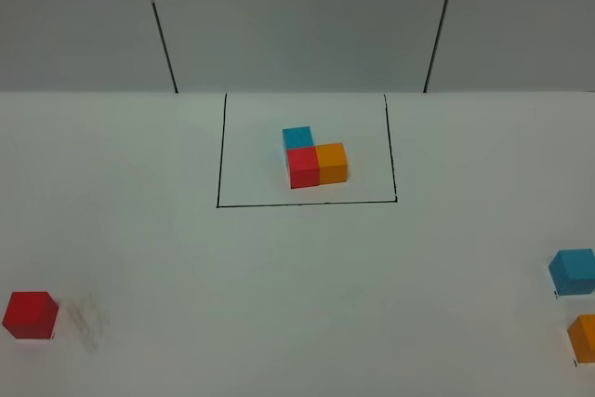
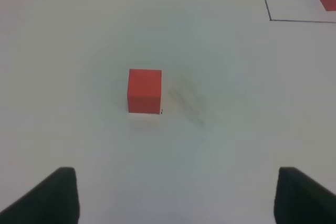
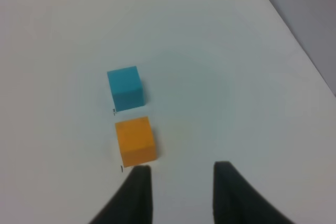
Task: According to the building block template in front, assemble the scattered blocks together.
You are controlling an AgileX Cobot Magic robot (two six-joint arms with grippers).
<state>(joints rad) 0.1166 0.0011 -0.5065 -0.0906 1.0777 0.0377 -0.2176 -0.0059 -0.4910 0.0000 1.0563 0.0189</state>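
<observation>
The building block template (image 1: 314, 157) is a joined light blue, red and orange L inside a black outline (image 1: 219, 165) at the table's middle back. A loose red cube (image 1: 30, 314) lies at the front left, and it also shows in the left wrist view (image 2: 144, 91). My left gripper (image 2: 178, 200) is wide open and empty, short of the red cube. A loose light blue cube (image 1: 573, 271) and an orange cube (image 1: 585, 338) lie at the right. In the right wrist view the blue cube (image 3: 125, 88) and orange cube (image 3: 135, 141) sit apart. My right gripper (image 3: 181, 195) is open and empty, beside the orange cube.
The white table (image 1: 297, 285) meets a grey panelled wall (image 1: 297, 16) at the back. A faint grey smudge (image 1: 88, 323) marks the table next to the red cube. The table's right edge (image 3: 304, 61) runs well away from the blue and orange cubes. Neither arm shows in the exterior view.
</observation>
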